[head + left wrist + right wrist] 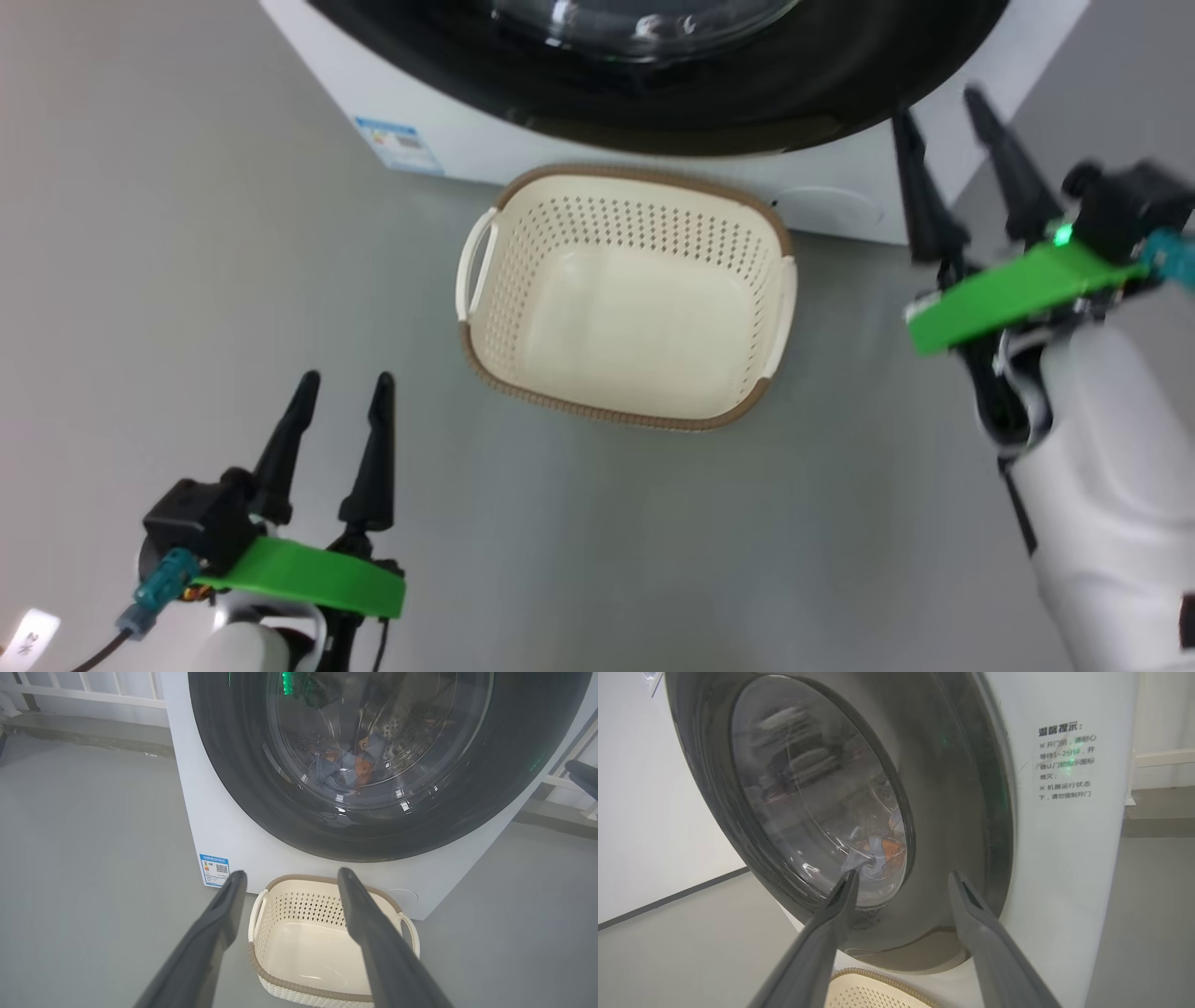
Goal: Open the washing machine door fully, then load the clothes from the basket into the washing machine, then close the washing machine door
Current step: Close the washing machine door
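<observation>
With the clothes (pixel 348 763) inside behind the closed washing machine door (pixel 233 765), the basket (pixel 644 177) stands empty before it; left gripper (pixel 345 378) and right gripper (pixel 938 105) both spread wide, holding nothing, the job seemingly finished

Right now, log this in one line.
round black glass door: shut | blue printed clothes: inside | cream perforated basket: empty | left claw: open | right claw: open
</observation>
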Tool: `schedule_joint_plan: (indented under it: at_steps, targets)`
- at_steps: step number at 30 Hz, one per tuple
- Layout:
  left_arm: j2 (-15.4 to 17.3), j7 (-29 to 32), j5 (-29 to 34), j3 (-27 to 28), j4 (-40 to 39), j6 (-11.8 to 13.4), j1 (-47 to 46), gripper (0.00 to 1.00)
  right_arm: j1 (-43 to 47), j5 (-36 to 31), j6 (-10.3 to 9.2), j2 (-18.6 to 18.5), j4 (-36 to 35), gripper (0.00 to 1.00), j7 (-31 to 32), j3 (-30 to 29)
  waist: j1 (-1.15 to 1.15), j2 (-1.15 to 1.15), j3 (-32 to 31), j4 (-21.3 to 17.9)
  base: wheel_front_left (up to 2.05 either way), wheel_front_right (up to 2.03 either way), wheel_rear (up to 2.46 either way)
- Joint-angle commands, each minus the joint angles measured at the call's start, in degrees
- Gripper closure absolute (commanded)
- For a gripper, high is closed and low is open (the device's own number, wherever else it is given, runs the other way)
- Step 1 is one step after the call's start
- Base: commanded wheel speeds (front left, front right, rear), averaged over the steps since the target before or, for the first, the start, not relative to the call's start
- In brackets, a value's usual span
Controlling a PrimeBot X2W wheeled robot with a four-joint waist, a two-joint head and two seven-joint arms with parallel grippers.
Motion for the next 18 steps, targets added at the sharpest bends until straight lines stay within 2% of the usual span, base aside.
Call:
schedule_joint_plan:
  at_steps: [1,10,18]
  targets:
    - [2.2,-0.4,-0.5,2.2,-0.5,-0.1,0.2,0.00,2.3,0.5,-0.33,1.0,-1.7,0.00,-0.3,1.3,0.00,0.00,-2.6,-2.2,0.00,0.00,0.00]
    - [5.9,-0.4,-1.1,3.4,2.8,-0.1,2.4,0.00,13.5,1.4,-0.33,0.7,-3.4,0.00,-0.3,0.8,0.00,0.00,-8.5,-7.5,0.00,0.00,0.00]
    - [8.0,-0.4,-1.3,4.1,4.6,-0.1,4.5,0.00,19.7,1.7,-0.33,-0.5,-4.0,0.00,-0.3,0.1,0.00,0.00,-11.6,-11.8,0.00,0.00,0.00]
